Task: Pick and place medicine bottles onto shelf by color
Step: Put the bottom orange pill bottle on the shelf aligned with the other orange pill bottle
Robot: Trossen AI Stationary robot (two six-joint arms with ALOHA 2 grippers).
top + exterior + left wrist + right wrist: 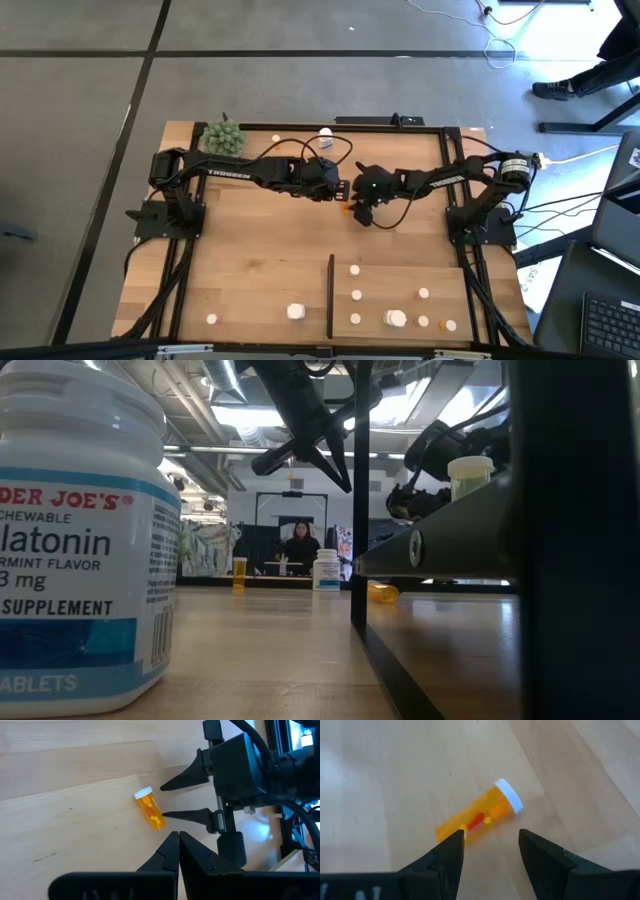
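Observation:
An orange medicine bottle (479, 818) with a white cap (509, 796) lies on its side on the bare wood in mid-table (348, 208). My right gripper (490, 841) is open and slants down over it, one fingertip at the bottle's bottom end and the other beyond its cap end; no touch shows. My left gripper (178, 839) is shut and hangs just left of the bottle (151, 810), holding nothing. The shelf (400, 275) lies near right with a black strip (331, 295) along its left side; white bottles (356, 295) and orange ones (424, 294) stand on it.
Two white bottles (295, 312) stand near left of the strip, and a white one and an orange one stand at the far edge by a green spiky ball (224, 135). A large white bottle (80, 530) fills the low view's left. A person (300, 545) sits beyond the table.

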